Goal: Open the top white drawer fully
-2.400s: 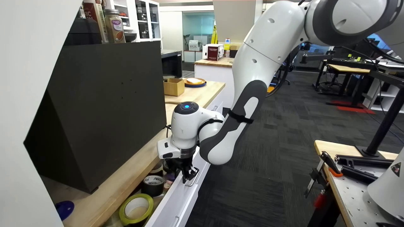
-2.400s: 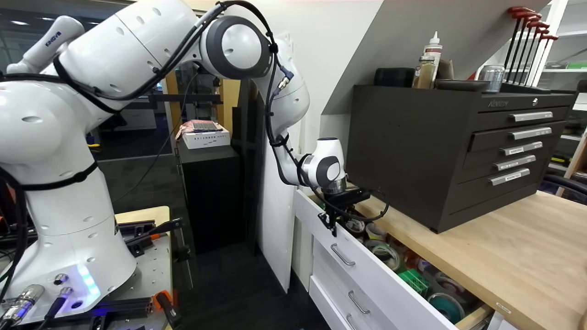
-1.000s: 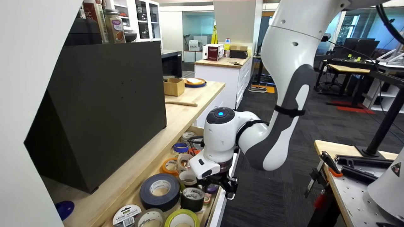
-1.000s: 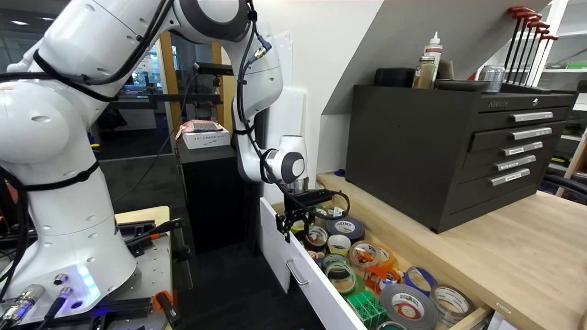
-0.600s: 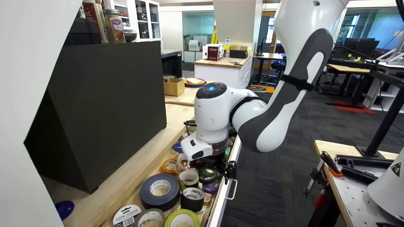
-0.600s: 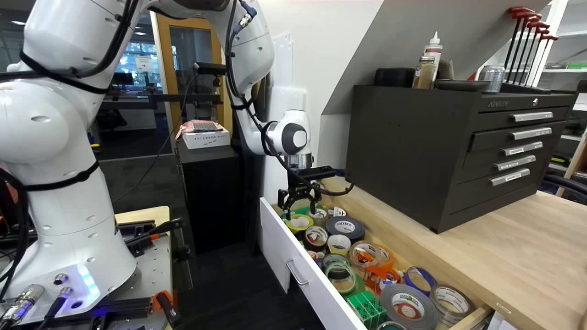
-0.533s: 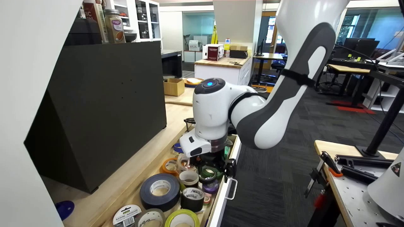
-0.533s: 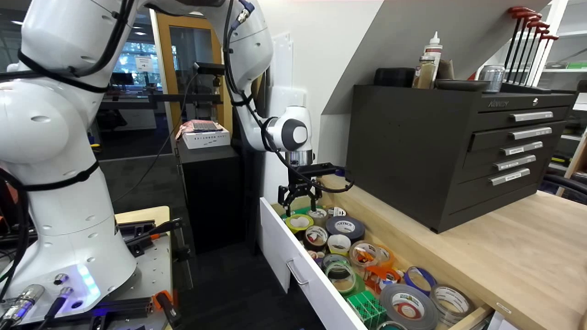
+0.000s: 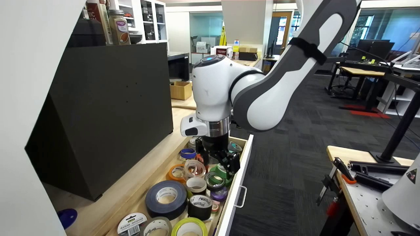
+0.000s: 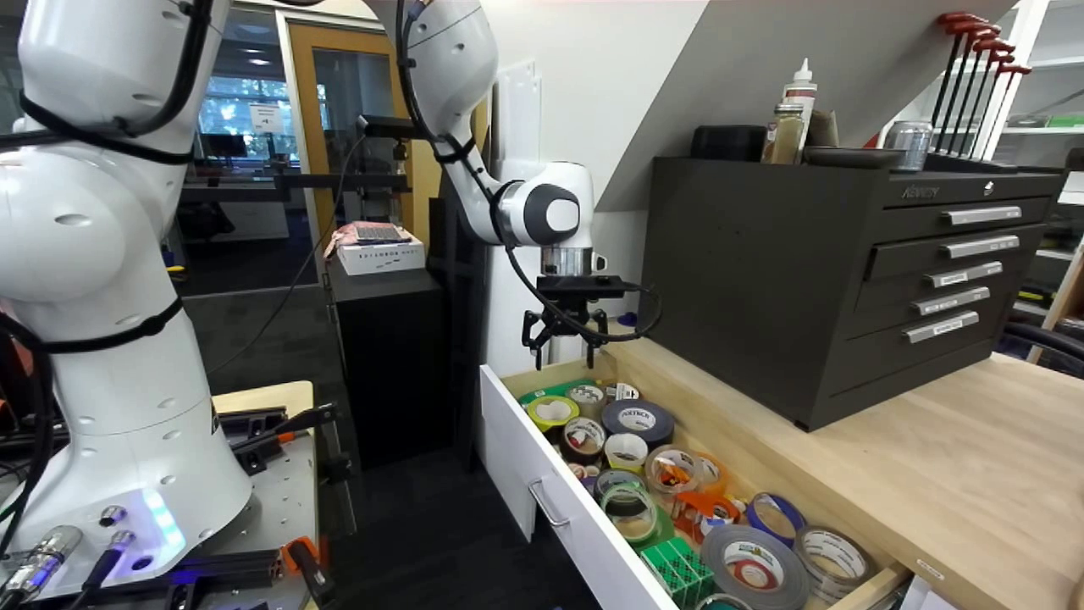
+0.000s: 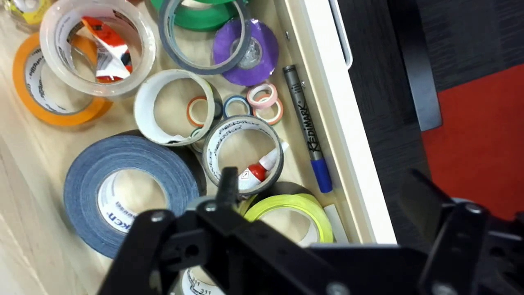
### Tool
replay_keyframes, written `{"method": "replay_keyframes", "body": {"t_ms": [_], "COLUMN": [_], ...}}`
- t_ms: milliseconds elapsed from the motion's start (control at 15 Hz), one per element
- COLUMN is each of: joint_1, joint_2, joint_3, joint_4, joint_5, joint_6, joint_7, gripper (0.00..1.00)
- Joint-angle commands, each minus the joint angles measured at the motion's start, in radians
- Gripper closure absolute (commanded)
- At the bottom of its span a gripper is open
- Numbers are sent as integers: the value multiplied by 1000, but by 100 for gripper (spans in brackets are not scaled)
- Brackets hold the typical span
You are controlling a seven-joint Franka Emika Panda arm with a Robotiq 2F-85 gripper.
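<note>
Drawer [image 10: 589,538], white-fronted: stood well out from under the wooden worktop [image 10: 957,449] in both exterior views, with the inside laid bare. Could not tell whether at full travel or short of it. Carried a metal handle [image 10: 544,506] on the front; held many tape rolls [image 10: 656,413], among them a blue-grey roll [image 11: 88,192], a yellow roll [image 11: 297,200] and a purple roll [image 11: 264,49], plus a green box [image 10: 677,572] and a grey marker [image 11: 305,119] with a blue cap, close along the front. Over that, saw the gripper [image 10: 565,360] pointing down with fingers [image 11: 227,190] spread wide apart, up off the tape rolls and well clear of the handle. In the wrist view, found one finger in line with the tape rolls and the second past the white front edge. On the worktop, near the drawer, saw a dark toolbox [image 10: 762,280] with a jar [image 10: 783,135] on top.
</note>
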Motion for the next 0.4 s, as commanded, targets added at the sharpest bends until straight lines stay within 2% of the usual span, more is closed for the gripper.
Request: {"method": "replay_keyframes", "body": {"t_ms": [0,67,133,333], "joint_1": [-10,2,-19,-20], "joint_2": [-23,-20,1,1], "joint_3": [3,-11,12,9], "joint_4": [10,14,12,14], "joint_5": [40,26,12,11], "joint_6": [-54,-55,-18,-22], "joint_7": [120,177,103,153], "gripper": [0,0,0,0]}}
